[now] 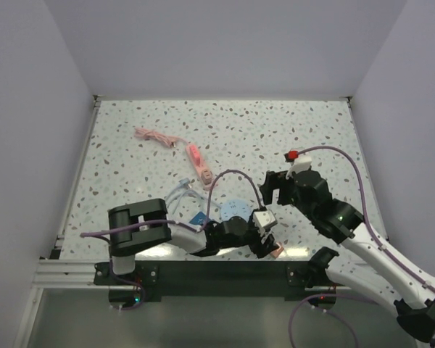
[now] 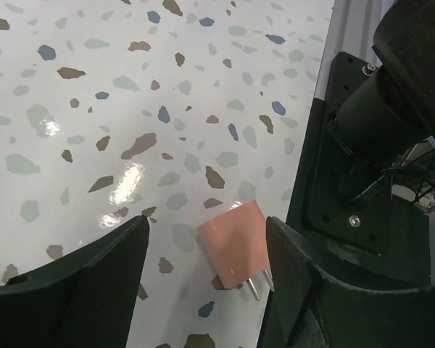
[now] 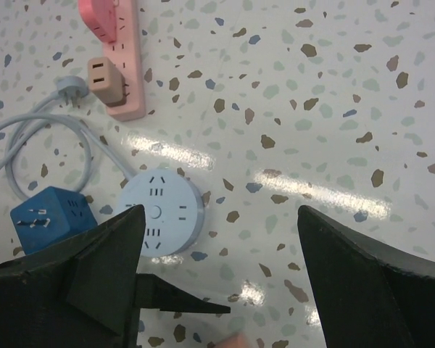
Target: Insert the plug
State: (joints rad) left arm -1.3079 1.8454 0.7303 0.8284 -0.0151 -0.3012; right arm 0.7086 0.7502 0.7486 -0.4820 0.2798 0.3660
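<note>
Left end effector [image 2: 206, 223], half open, straddles the loose pink plug [image 2: 232, 243] off-centre, so closing may skid it; right end effector [image 3: 219, 217] gapes empty.

pink plug [image 2: 232, 250]: 1 | power strip [image 3: 130, 72]: 1 | round socket [image 3: 159, 212]: 1 | blue cube [image 3: 51, 217]: 1 | tan adapter [image 3: 105, 81]: 1

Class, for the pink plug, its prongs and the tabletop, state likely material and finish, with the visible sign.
Pink plug: probably plastic, matte, even colour, no glare.
Prongs: likely metal, silvery, shiny.
Tabletop: glossy, speckled like terrazzo, with lamp glare; stone or laminate, cannot tell.
</note>
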